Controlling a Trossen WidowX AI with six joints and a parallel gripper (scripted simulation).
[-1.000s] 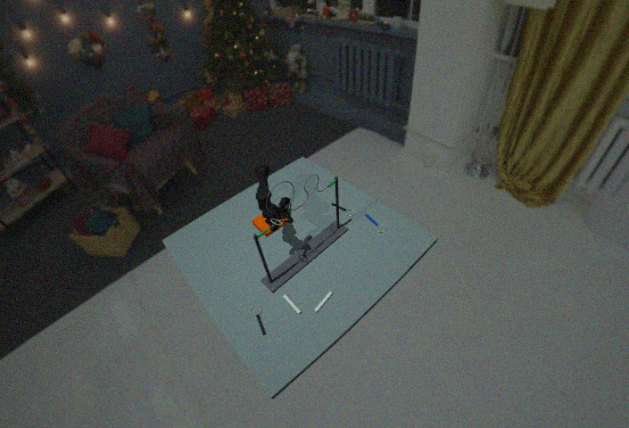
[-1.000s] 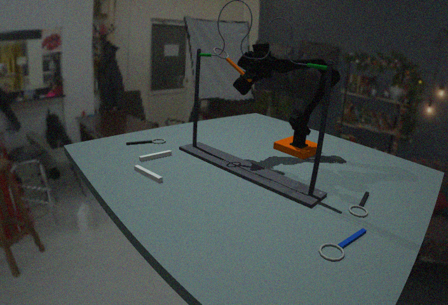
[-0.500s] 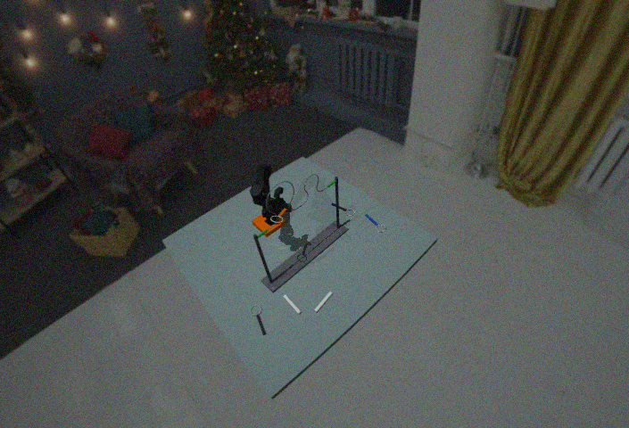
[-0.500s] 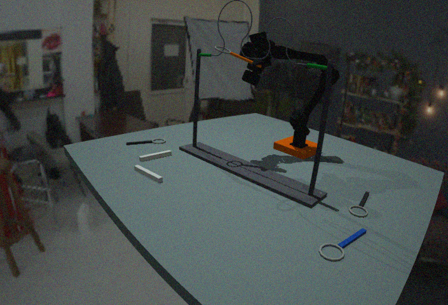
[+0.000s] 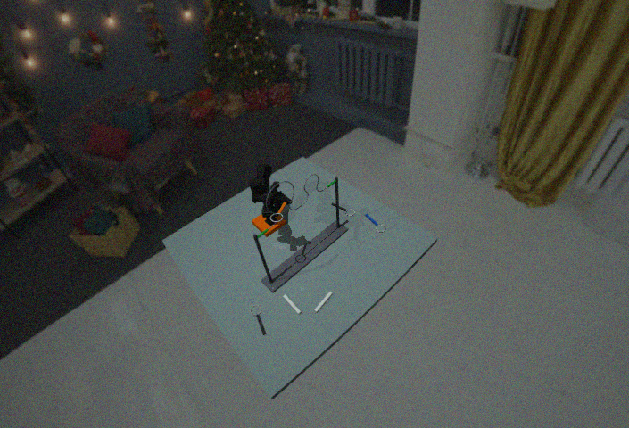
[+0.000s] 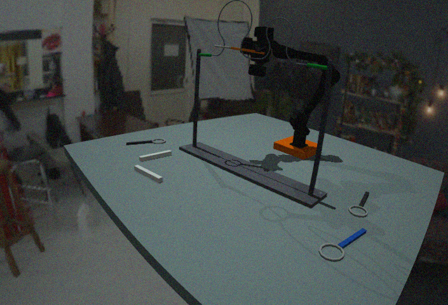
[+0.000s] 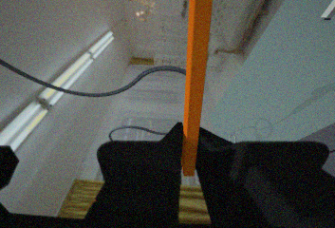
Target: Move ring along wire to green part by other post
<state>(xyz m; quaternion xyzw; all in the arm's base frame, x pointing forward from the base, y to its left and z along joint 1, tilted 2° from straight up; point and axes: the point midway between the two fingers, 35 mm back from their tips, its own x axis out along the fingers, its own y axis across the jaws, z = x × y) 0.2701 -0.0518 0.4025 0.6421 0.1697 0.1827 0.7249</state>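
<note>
The orange handle (image 5: 282, 207) (image 6: 237, 48) (image 7: 196, 62) is held by my gripper (image 6: 250, 51) (image 7: 184, 126), which is shut on it. The handle lies nearly level in the exterior view. Its pale ring (image 5: 276, 217) (image 6: 222, 46) is seen almost edge-on there, at the grey wire (image 6: 251, 18) (image 7: 99, 95) just past the left green part (image 5: 262, 234) (image 6: 205, 54). The wire appears to pass through the ring; whether they touch I cannot tell. The ring is out of the wrist view. The other green part (image 5: 331, 184) (image 6: 317, 66) is at the right post (image 5: 337, 201) (image 6: 319, 136).
The left post (image 5: 263, 257) (image 6: 196, 100) stands on the dark base (image 6: 260, 175). A blue-handled ring (image 5: 371, 219) (image 6: 352, 237), two black-handled rings and two white bars lie on the table (image 5: 376, 267) (image 6: 203, 233). The wire loops rise near the gripper and arm.
</note>
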